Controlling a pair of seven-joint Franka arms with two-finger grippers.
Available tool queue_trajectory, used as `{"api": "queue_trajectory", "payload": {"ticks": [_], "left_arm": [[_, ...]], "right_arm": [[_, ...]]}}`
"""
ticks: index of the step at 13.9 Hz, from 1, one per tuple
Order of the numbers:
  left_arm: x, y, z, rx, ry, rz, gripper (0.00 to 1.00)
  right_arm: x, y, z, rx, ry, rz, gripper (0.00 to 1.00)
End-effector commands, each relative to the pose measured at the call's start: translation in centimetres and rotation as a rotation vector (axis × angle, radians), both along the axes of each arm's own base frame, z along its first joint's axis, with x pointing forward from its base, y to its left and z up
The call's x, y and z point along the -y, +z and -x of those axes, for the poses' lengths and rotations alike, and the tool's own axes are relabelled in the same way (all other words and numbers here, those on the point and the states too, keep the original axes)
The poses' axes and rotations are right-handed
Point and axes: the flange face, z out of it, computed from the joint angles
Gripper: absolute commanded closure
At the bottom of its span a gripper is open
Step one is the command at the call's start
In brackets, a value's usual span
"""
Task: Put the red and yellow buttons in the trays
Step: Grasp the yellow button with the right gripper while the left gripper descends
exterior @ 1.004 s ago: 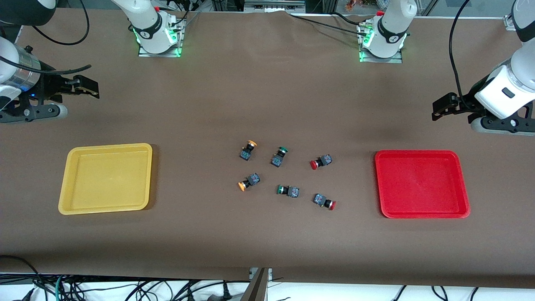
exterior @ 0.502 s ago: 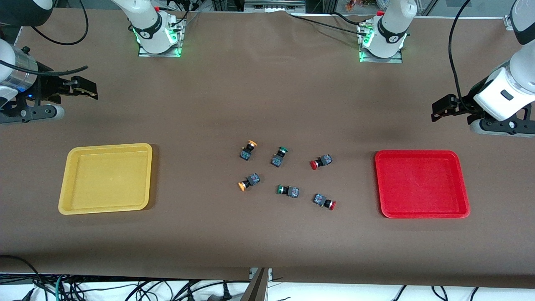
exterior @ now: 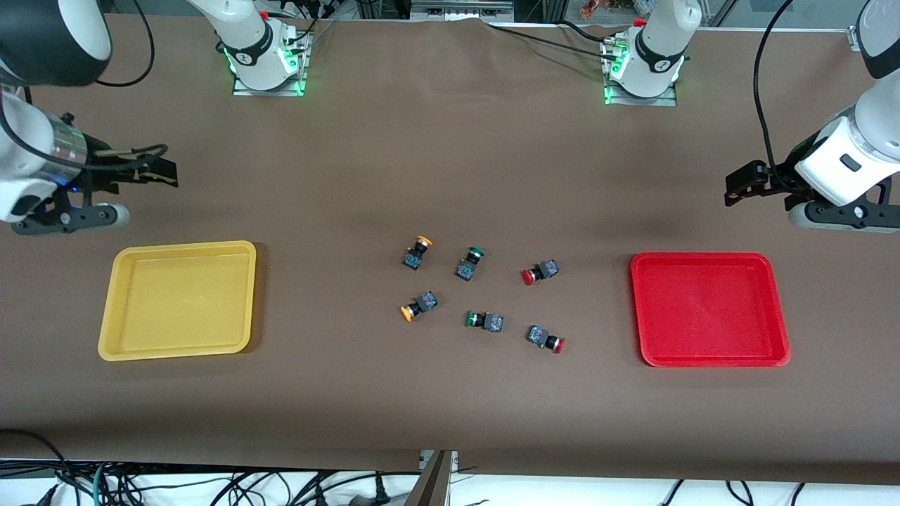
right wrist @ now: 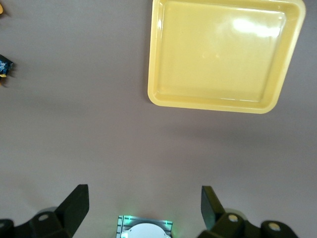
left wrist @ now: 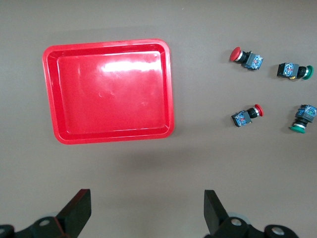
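Two red buttons (exterior: 540, 272) (exterior: 546, 339) and two yellow buttons (exterior: 418, 253) (exterior: 419, 306) lie in a loose cluster at the table's middle. The yellow tray (exterior: 179, 301) lies empty toward the right arm's end, and the red tray (exterior: 709, 309) lies empty toward the left arm's end. My right gripper (exterior: 163, 176) is open and empty above bare table near the yellow tray (right wrist: 225, 54). My left gripper (exterior: 737, 188) is open and empty above bare table near the red tray (left wrist: 109, 91). The left wrist view shows both red buttons (left wrist: 246, 58) (left wrist: 246, 115).
Two green-capped buttons (exterior: 470, 263) (exterior: 485, 321) lie among the red and yellow ones, between the two colour pairs. The arm bases (exterior: 267, 60) (exterior: 643, 70) stand at the table's back edge. Brown table surface stretches between the cluster and each tray.
My right gripper has moved down toward the yellow tray and slightly toward the table's middle. The left gripper has barely shifted. Buttons and trays have not moved.
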Motion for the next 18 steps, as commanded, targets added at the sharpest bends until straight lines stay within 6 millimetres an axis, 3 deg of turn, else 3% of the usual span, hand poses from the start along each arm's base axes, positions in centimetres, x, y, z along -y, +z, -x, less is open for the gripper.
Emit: {"api": "queue_trajectory", "payload": {"ticks": [1, 6, 10, 15, 18], "left_arm": [[0.5, -1.0, -0.7, -0.005, -0.002, 0.022, 0.0], [2.8, -5.3, -3.3, 0.011, -0.016, 0.047, 0.0], [9.0, -9.5, -4.1, -0.01, -0.121, 0.041, 0.0], [18.7, -13.4, -2.9, -0.016, -0.367, 0.029, 0.0], [20.0, -13.5, -2.3, -0.02, -0.591, 0.044, 0.0]], "right_arm": [[-3.1, -1.1, -1.1, 0.03, -0.072, 0.0, 0.0], [-10.2, -9.6, -4.8, 0.076, -0.252, -0.03, 0.0], [-16.8, -16.8, -6.2, 0.135, -0.396, -0.028, 0.0], [-28.3, -24.6, -4.1, 0.212, -0.599, -0.045, 0.0], [-33.4, -28.3, -2.0, 0.237, -0.651, -0.068, 0.0]]}}
